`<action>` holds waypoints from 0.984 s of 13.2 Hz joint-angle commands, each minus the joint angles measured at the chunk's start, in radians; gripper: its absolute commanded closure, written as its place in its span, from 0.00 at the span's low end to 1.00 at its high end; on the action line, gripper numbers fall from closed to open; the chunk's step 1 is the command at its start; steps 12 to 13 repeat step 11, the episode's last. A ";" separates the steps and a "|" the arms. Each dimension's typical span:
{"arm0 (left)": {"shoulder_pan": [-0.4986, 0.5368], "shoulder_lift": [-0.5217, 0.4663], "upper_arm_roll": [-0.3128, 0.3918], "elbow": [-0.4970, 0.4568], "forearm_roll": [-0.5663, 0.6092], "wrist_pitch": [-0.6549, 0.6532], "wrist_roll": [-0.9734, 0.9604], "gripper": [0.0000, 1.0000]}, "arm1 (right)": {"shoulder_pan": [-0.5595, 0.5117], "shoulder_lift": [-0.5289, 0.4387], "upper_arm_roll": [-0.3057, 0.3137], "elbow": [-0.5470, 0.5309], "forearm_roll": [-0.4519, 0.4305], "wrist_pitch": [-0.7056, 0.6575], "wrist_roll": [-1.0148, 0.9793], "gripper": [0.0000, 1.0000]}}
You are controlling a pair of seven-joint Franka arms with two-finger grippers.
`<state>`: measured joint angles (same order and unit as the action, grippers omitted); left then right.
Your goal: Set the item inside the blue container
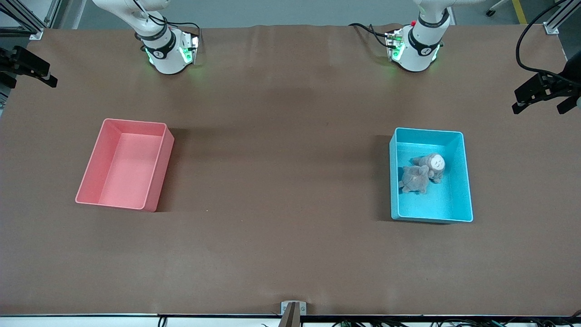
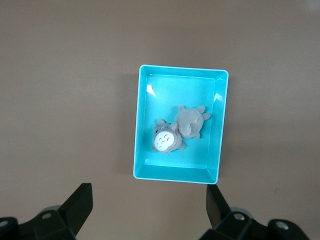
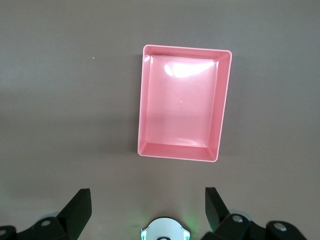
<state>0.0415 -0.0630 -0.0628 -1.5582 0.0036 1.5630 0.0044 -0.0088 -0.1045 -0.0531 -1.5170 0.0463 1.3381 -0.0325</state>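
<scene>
toward the left arm's end, we see two plush toys [image 2: 177, 132] in the blue container [image 2: 140, 120]; both our left gripper [image 2: 150, 210] and right gripper [image 3: 145, 210] hang wide open and empty, high over the table. regrasping could pull one out.

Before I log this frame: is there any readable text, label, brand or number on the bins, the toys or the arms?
None can be read.
blue container: plain walls, no label.
pink bin: plain, no label.
two grey plush toys in the blue container: face and belly markings only, no writing.
arm bases: a small round dark emblem on each, too small to read.
</scene>
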 commanded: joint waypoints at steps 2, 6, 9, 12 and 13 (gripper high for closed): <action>-0.006 -0.004 0.008 0.018 -0.010 -0.023 0.006 0.00 | -0.005 -0.027 -0.001 -0.037 0.018 0.007 0.014 0.00; -0.006 0.002 0.009 0.018 -0.001 -0.021 -0.004 0.00 | -0.005 -0.027 -0.001 -0.037 0.014 0.006 0.006 0.00; -0.005 0.003 0.009 0.017 -0.002 -0.021 -0.012 0.00 | -0.005 -0.027 0.001 -0.034 0.006 0.013 0.003 0.00; -0.005 0.005 0.011 0.017 -0.002 -0.023 -0.014 0.00 | -0.003 -0.027 0.002 -0.032 0.003 0.012 0.002 0.00; -0.005 0.005 0.011 0.017 -0.002 -0.023 -0.014 0.00 | -0.003 -0.027 0.002 -0.032 0.003 0.012 0.002 0.00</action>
